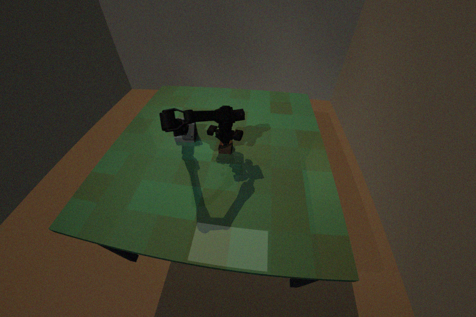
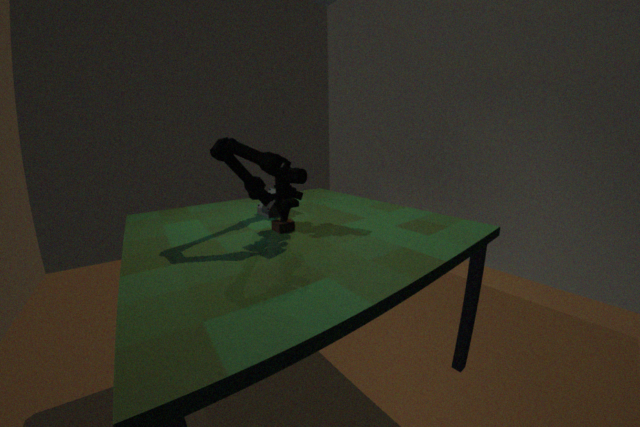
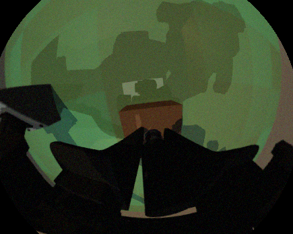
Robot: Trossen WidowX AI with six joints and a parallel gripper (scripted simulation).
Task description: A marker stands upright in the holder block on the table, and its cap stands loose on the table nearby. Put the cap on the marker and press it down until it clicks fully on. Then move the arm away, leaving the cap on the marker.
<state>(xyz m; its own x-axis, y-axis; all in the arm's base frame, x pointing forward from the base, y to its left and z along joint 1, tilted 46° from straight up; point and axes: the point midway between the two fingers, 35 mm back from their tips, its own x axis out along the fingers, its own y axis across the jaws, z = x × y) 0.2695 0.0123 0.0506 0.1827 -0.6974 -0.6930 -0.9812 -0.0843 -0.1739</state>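
The reddish-brown holder block (image 1: pixel 225 149) (image 2: pixel 283 226) (image 3: pixel 151 117) sits on the green table (image 1: pixel 161 198) (image 2: pixel 289 303). My gripper (image 1: pixel 225 142) (image 2: pixel 284 219) (image 3: pixel 153 132) points down right over the block. It is shut on the cap (image 3: pixel 153 135), a small dark round piece between the fingertips in the wrist view. The marker cannot be made out; the fingers and the cap hide the spot above the block. How far the cap sits on the marker cannot be told. No cap shows loose on the table.
The arm's grey base (image 1: pixel 185 136) (image 2: pixel 265 210) stands left of the block in the top view. A pale patch (image 1: pixel 230 246) lies at the table's front edge. Dark shadows of the arm fall across the table around the block.
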